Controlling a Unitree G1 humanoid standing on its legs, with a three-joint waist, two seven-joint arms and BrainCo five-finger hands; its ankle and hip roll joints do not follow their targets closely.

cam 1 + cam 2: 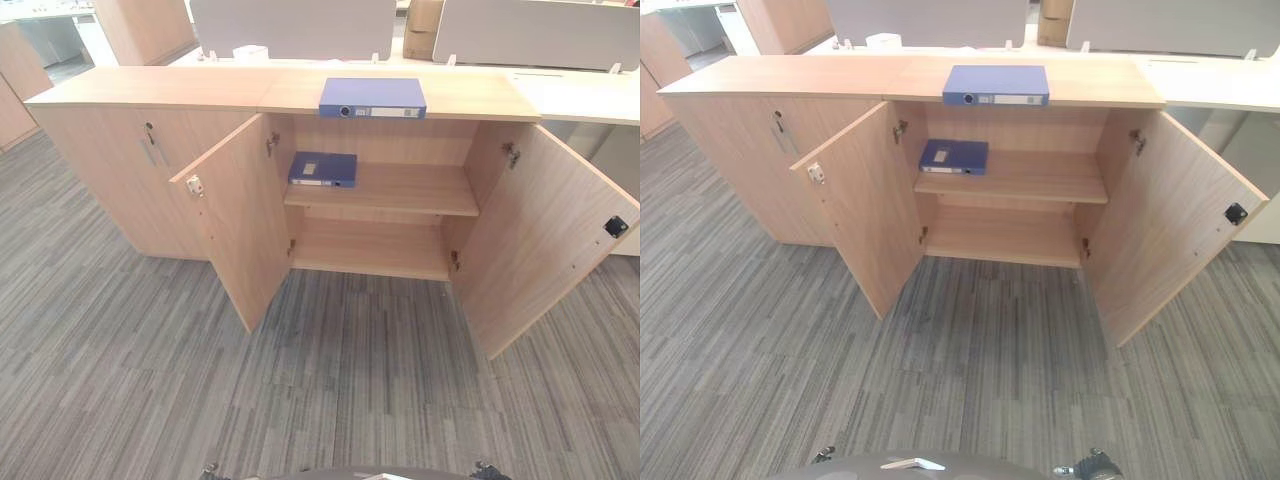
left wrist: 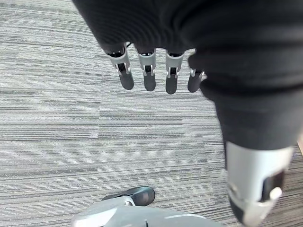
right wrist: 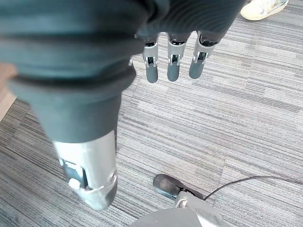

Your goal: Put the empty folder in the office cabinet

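Blue folder (image 1: 372, 97) lies flat on the cabinet top (image 1: 200, 86), 12 o'clock from me, above the open shelf (image 1: 400, 188). Looks stiff, light, slick-covered; I'd pinch the spine edge. Left hand (image 2: 156, 71) and right hand (image 3: 173, 61) hang over carpet, fingers straight, empty.

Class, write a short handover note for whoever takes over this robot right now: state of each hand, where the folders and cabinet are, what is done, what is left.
Left hand: open, hanging over the carpet, holding nothing.
Right hand: open, also over the carpet, holding nothing.
Cabinet: both doors wide open.
Blue folder lies flat on the cabinet top. A second blue folder lies on the left of the upper shelf; lower shelf bare.
Done: doors opened.
Left: approach, pick up the folder on top, place it on a shelf.
A person's shoe shows nearby.
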